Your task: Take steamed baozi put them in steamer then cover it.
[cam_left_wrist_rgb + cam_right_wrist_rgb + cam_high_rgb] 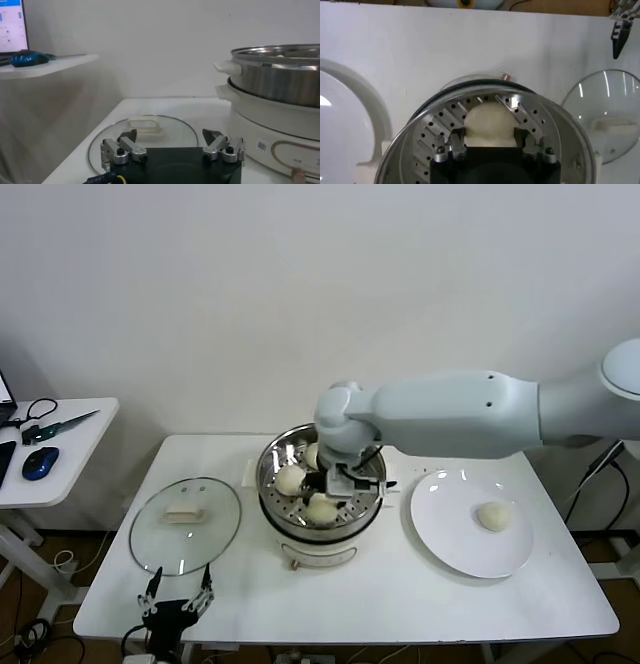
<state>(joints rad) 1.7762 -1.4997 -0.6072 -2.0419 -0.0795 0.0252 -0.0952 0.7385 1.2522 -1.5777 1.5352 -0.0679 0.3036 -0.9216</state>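
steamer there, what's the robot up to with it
The right gripper is down inside the steamer, its fingers closed on a bun on the perforated tray. Three buns show in the steamer; a fourth bun waits on the plate to the steamer's right. The glass lid lies on the table to the steamer's left, so covering isn't done yet. The left gripper is open and parked low near the lid at the table's front edge.

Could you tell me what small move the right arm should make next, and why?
Probably open the right pincer and lift clear. It sits inside the shiny round steel steamer, its fingers on either side of a cream-white dough bun that appears to rest on the perforated tray beside two others. One bun waits on the flat white plate. The left pincer idles near the clear glass lid.
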